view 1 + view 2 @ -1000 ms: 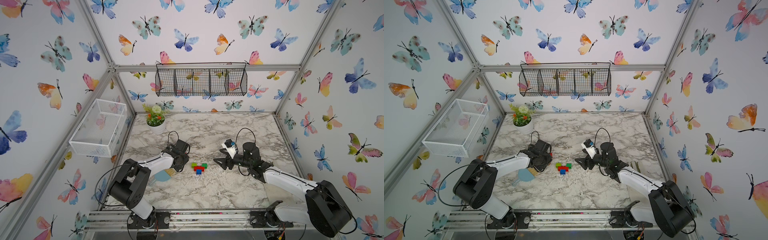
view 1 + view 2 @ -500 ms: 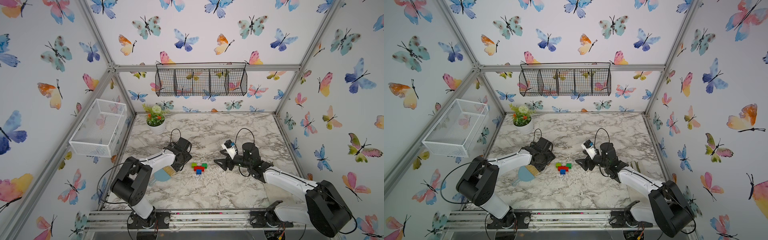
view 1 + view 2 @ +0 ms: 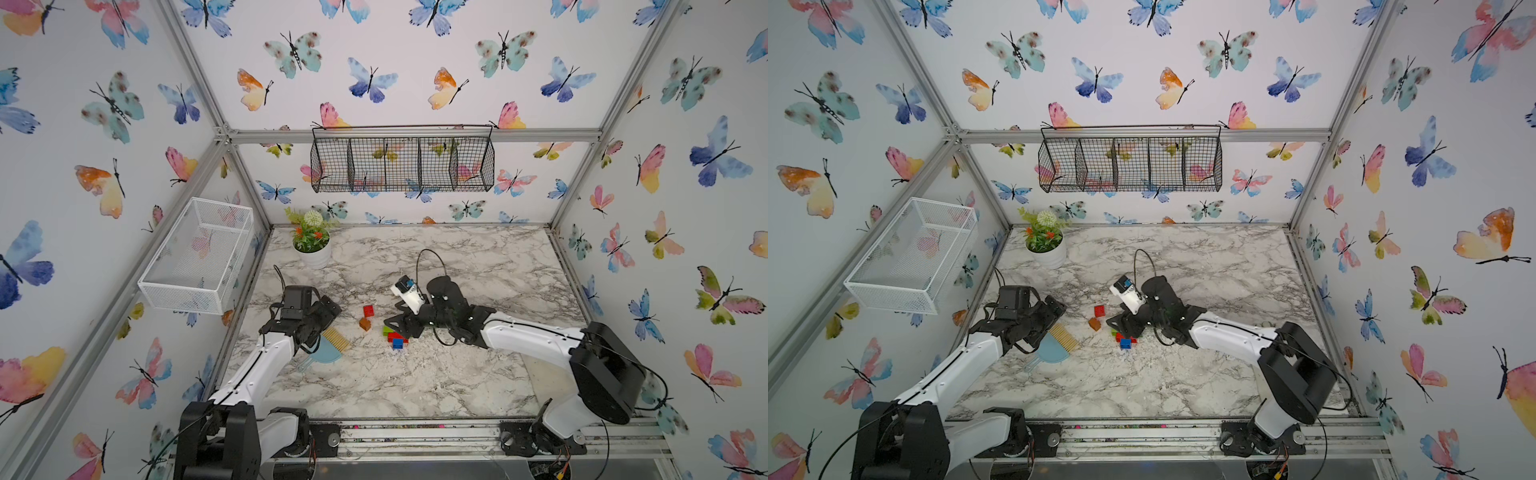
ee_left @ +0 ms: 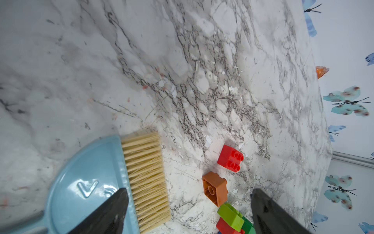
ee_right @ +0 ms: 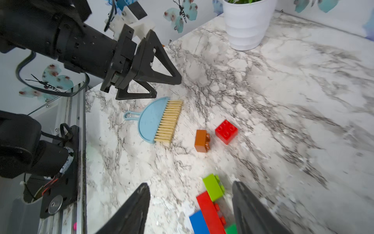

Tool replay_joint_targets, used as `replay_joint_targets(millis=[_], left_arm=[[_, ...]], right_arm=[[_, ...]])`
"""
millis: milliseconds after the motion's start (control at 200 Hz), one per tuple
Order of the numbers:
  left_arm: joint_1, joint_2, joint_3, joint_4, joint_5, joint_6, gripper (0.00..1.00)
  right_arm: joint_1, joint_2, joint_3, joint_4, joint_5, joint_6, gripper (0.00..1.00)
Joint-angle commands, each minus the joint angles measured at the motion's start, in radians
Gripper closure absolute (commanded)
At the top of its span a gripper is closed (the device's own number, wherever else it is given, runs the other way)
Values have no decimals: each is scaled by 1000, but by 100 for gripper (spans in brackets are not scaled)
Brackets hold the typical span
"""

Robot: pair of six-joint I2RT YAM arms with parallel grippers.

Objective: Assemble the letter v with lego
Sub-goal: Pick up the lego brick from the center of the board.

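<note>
The left claw (image 5: 167,87) is hanging a little above the tabletop (image 3: 415,382), close to the hand brush (image 3: 332,347). Its jaws are standing wide apart and nothing is between them. In the left wrist view one finger is showing over the blue back of the brush, and the other finger is just beside the bricks.

The right claw (image 5: 190,185) is reaching low over the small group of bricks near the middle of the tabletop. Its jaws are standing partly apart, one finger on each side of the group. On the side of the blue brick (image 5: 199,222) a strip of bare tabletop is showing between finger and brick, so the claw is not clamping the group. On the other side I cannot tell if the finger is touching.

In this group the lime brick (image 5: 212,187), the long red brick (image 5: 210,212), the blue brick and the green brick (image 5: 231,230) are lying together; how they are joined is not clear.

The V is not complete. The red square brick (image 3: 368,311) is sitting with studs up, apart from the group and to the robot's left of it. The orange brick (image 3: 365,324) is lying on its side just beside the red one, between the brush and the group, touching neither.

A white plant pot (image 3: 313,253) is standing at the back left corner.
</note>
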Motion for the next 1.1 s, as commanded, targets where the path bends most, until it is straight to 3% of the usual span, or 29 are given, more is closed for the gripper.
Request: replay_joint_targets(millis=[0, 190, 350, 586, 1091], left_arm=[[59, -61, -11, 28, 132, 101, 5], [103, -34, 37, -72, 52, 141, 9], [139, -9, 30, -79, 102, 168, 10], [147, -34, 7, -71, 87, 176, 10], [153, -62, 4, -74, 73, 180, 11]], right_arm=[[44, 115, 96, -138, 107, -2, 33], [78, 332, 292, -197, 113, -53, 36], [87, 469, 433, -291, 189, -84, 40], [87, 498, 461, -291, 204, -84, 44], [105, 574, 541, -332, 190, -100, 69]])
